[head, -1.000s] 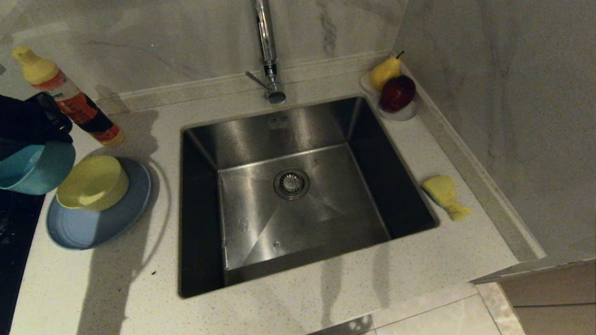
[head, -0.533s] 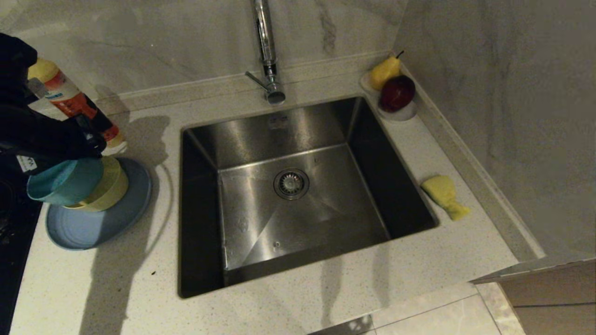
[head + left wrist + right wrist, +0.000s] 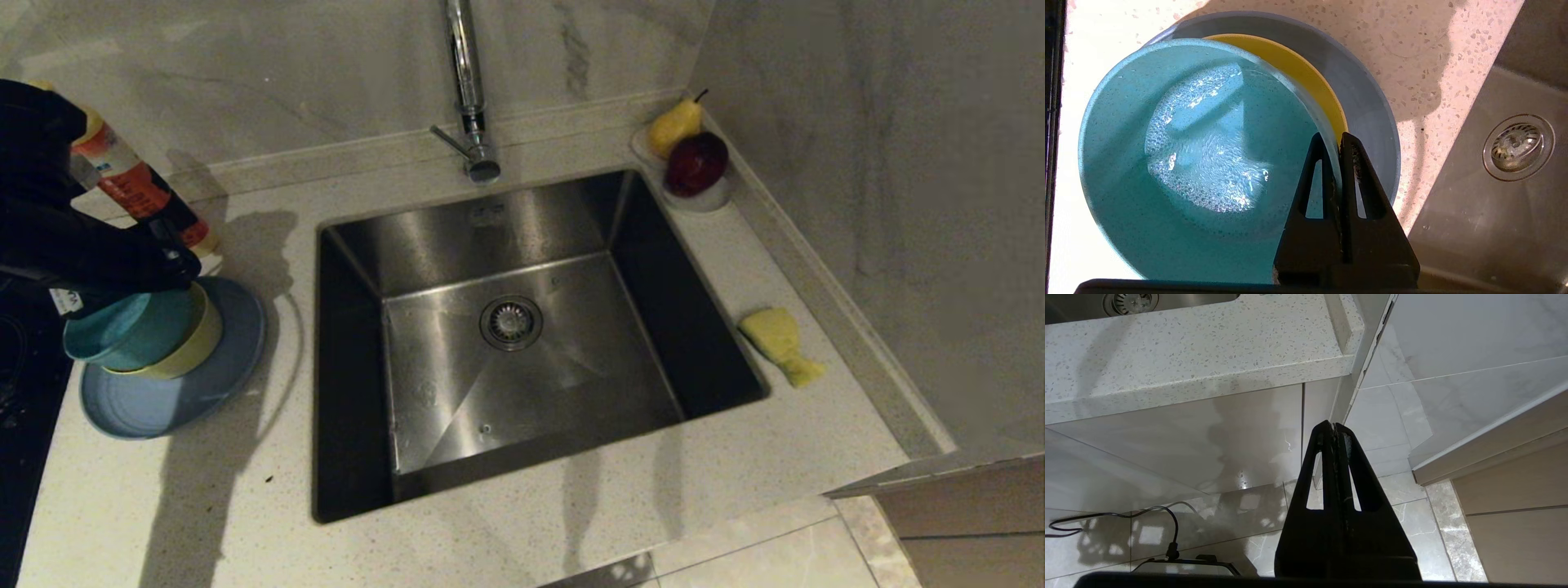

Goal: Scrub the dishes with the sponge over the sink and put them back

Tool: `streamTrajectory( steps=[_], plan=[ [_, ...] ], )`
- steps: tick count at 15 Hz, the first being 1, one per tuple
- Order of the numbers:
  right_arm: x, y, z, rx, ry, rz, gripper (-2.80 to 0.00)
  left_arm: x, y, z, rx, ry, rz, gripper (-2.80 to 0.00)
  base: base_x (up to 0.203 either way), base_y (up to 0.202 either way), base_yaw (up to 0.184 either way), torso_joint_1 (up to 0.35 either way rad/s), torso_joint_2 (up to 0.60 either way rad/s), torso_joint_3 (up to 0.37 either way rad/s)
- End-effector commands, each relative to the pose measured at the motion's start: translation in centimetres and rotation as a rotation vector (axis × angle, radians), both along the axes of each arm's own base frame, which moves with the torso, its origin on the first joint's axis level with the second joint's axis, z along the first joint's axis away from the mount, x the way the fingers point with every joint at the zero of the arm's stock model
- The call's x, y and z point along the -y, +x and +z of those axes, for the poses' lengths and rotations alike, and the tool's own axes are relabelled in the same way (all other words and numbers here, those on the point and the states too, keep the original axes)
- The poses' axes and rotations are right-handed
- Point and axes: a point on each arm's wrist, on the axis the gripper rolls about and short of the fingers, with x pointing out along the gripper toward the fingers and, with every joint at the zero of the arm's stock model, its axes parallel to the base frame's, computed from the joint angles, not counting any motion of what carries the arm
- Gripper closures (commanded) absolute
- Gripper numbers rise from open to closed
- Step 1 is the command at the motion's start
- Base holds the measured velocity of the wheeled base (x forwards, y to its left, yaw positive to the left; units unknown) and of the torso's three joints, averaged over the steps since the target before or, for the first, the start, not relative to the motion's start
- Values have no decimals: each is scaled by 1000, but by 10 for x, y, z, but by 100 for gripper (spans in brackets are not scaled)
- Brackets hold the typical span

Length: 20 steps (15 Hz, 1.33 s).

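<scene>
Since a second ago, the left tool [image 3: 1332, 141] has carried the teal bowl [image 3: 1200, 163] onto the yellow bowl [image 3: 1306, 77] on the plate [image 3: 155, 400], gripping its rim, likely restacking. Sponge [image 3: 780, 343] lies right of the sink [image 3: 522, 343]. Right tool [image 3: 1334, 428] hangs closed, empty.

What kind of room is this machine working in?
Most likely a home kitchen: a steel sink with a chrome tap set in a speckled countertop, stacked dishes beside it.
</scene>
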Motion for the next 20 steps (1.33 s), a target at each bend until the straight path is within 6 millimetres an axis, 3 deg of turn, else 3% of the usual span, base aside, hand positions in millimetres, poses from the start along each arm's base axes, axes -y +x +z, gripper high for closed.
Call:
streamTrajectory(
  steps=[1,3,4,7,10,13,14,15,20],
  plan=[
    [0,0,0,0,0,1,0,0,0,-1,-5,-3,1,0,0,0,0,0,0,0],
    [0,0,0,0,0,1,0,0,1,-4,-16,-2,1,0,0,0,0,0,0,0],
    [0,0,0,-1,0,1,0,0,1,-4,-17,1,4,-280,0,0,0,0,0,0],
    [0,0,0,-1,0,1,0,1,-2,4,16,-2,0,-280,0,0,0,0,0,0],
    [0,0,0,0,0,1,0,7,-17,45,155,10,-5,-280,0,0,0,0,0,0],
    [0,0,0,-1,0,1,0,17,-42,72,246,23,-28,-280,0,0,0,0,0,0],
    [0,0,0,-1,0,1,0,19,-47,76,261,27,-35,-113,0,0,0,0,0,0],
    [0,0,0,-1,0,1,0,22,-50,78,275,27,-57,0,0,0,0,0,0,0],
    [0,0,0,-1,0,1,0,34,-65,93,368,-19,-253,0,0,0,0,0,0,0]
  ],
)
